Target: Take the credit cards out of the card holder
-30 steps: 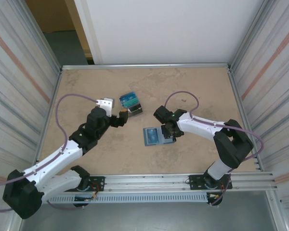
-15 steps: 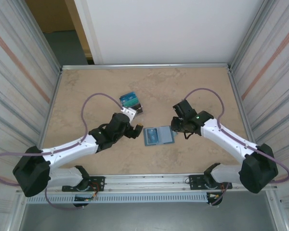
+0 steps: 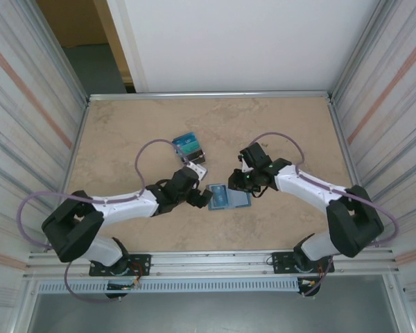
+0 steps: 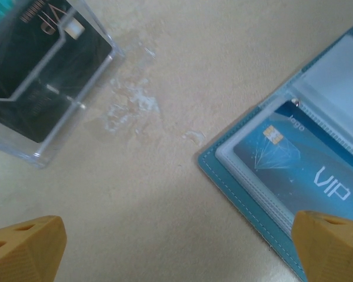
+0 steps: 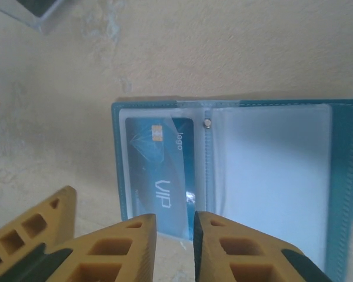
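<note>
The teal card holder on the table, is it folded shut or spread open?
Spread open: the teal-blue bifold card holder lies flat, both clear pocket panels facing up, a blue VIP card tucked in one.

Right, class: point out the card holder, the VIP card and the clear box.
card holder (image 5: 270,176), right wrist view, empty right pocket.
VIP card (image 5: 160,182), right wrist view, middle of its blue face.
clear box (image 4: 69,111), left wrist view, transparent side wall.

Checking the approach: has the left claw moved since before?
Yes: the left claw moved down-right, from beside the clear box to the left edge of the card holder.
</note>
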Robot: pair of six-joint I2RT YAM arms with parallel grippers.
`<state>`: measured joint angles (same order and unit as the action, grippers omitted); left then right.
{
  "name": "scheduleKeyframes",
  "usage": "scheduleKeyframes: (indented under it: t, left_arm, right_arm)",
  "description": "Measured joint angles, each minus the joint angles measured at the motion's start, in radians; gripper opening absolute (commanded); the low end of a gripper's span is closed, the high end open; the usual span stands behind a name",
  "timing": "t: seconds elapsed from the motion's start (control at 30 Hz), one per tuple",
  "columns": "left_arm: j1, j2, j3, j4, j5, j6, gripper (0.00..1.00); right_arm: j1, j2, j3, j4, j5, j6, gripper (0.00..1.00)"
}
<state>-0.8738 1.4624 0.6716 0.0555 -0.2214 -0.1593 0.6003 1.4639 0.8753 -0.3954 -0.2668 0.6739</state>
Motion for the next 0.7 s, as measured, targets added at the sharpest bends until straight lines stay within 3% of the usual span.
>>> scheduleKeyframes:
  t: [0.33,0.7]
  left_arm:
    - [-0.065,0.158,0.064,-0.002,-0.069,0.043,0.99]
    - [-0.071,0.160,0.088,-0.049,-0.130,0.043,0.99]
  right_arm:
    - [-0.018,0.114,-0.008,0.081,-0.073,-0.003,0.19]
    - [-0.018,0.147,-0.036,0.097,-0.074,-0.004,0.19]
